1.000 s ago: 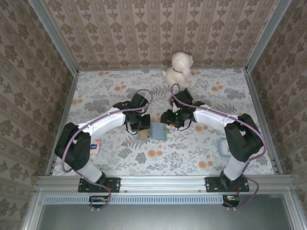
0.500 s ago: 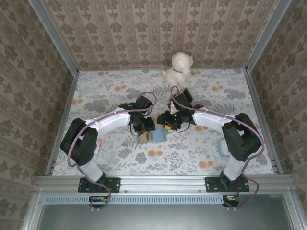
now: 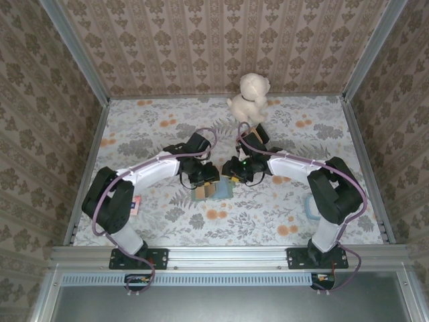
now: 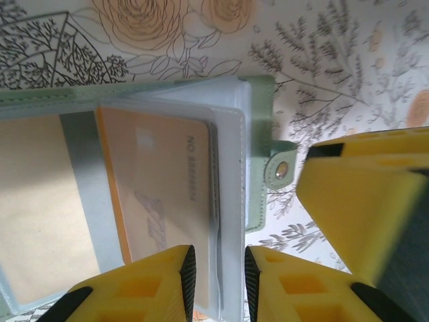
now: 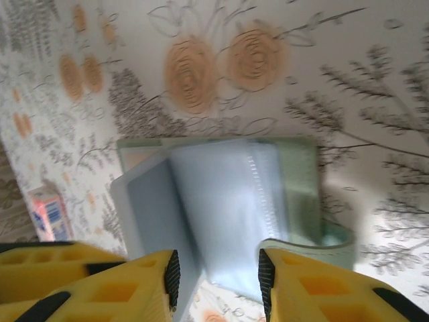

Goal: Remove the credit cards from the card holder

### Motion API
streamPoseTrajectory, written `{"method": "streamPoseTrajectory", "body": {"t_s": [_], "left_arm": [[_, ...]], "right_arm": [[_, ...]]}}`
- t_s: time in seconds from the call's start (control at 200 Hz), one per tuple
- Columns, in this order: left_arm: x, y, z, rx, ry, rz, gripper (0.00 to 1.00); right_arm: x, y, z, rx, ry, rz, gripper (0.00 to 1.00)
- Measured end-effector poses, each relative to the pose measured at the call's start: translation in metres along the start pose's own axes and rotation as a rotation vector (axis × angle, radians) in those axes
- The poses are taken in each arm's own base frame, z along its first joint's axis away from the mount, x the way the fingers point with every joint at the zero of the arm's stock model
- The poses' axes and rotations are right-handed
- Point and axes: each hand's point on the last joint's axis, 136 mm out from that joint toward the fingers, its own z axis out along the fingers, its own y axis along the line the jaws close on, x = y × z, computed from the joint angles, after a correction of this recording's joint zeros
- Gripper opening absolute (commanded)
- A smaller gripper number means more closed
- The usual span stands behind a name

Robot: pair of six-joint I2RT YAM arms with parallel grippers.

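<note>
card holder (image 3: 218, 191): sage-green wallet, lying open and flat on the table (image 3: 147, 134), in the middle of the near half, right between the two arms' tips
inside: light blue panel with clear sleeves (image 5: 228, 201); one greyish page stands tilted up off the rest
card (image 4: 164, 194): orange-edged, sitting inside a sleeve in the left wrist view; the print on it reads 'NO' and a number
snap tab (image 4: 280, 171): green with a metal stud, sticks out from the holder's side and curls up off the table
left gripper (image 3: 206, 176): over the holder's left part; yellow fingers (image 4: 134, 288) a little apart with a narrow gap. The card's edge and the sleeve show through the gap – cannot tell if the tips touch them
right gripper (image 3: 231, 171): at the holder's far right corner; fingers clearly apart, sleeve pages seen through the gap, nothing seen clamped
grippers together: very close to each other above the holder in the top view
yellow block (image 4: 375, 201): at the right edge of the left wrist view, just beside the snap tab – cannot tell what it belongs to
small card (image 3: 134, 205): white and pink, on the table by the left arm's elbow, well apart from the holder
plush toy (image 3: 249, 96): cream, at the table's far edge against the wall
</note>
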Motion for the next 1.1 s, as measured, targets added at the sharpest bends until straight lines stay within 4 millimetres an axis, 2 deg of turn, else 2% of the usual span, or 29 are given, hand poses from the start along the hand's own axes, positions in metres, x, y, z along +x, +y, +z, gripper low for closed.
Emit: {"method": "streamPoseTrajectory", "body": {"t_s": [0.1, 0.195, 0.335, 0.48, 0.575, 0.76, 1.1], "left_arm": [[-0.006, 0.003, -0.015, 0.043, -0.039, -0.016, 0.31], [-0.011, 0.015, -0.024, 0.056, -0.07, -0.047, 0.31], [-0.013, 0.038, -0.019, 0.052, -0.072, -0.108, 0.29], [-0.007, 0.043, -0.005, 0.071, -0.034, -0.136, 0.25], [-0.008, 0.04, 0.003, 0.098, -0.019, -0.142, 0.25], [-0.011, 0.035, 0.013, 0.141, 0.0, -0.146, 0.25], [-0.011, 0.034, 0.029, 0.169, 0.032, -0.155, 0.23]], "right_arm": [[-0.003, -0.009, -0.007, 0.051, -0.042, 0.001, 0.4], [-0.007, -0.006, -0.02, 0.062, -0.084, -0.025, 0.4], [-0.004, 0.007, -0.024, 0.066, -0.087, -0.084, 0.36], [0.008, 0.025, -0.011, 0.069, -0.045, -0.151, 0.31], [0.015, 0.028, 0.003, 0.086, -0.01, -0.167, 0.3], [0.025, 0.015, 0.023, 0.154, 0.05, -0.162, 0.3], [0.025, -0.002, 0.031, 0.236, 0.067, -0.156, 0.29]]}}
